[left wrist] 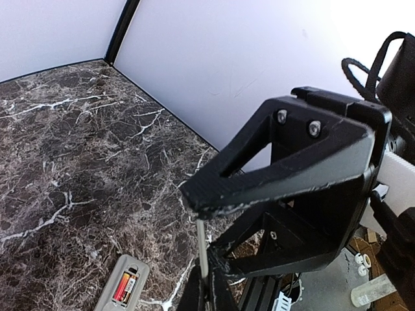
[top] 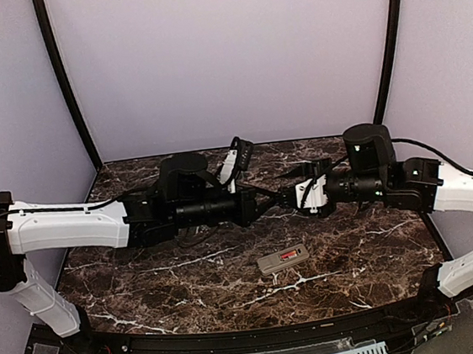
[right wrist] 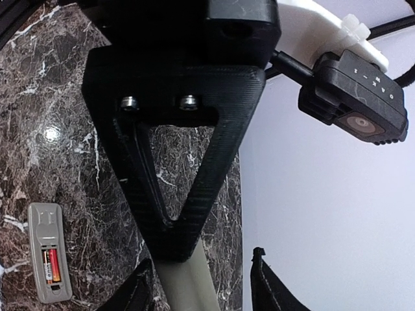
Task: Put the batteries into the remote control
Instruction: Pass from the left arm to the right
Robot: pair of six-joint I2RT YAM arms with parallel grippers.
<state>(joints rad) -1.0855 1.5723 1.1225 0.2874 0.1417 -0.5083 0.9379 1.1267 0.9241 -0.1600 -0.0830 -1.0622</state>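
Lying below both grippers, well apart, the remote control shows red batteries. Left gripper pinches a thin pale lid; right gripper gapes around it.

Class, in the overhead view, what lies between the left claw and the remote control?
Nothing: in the top external view only bare marble table shows between the left claw and the remote control.

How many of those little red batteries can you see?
2, it seems: the batteries lie side by side in the open recess of the remote control on the table. Others may be hidden.
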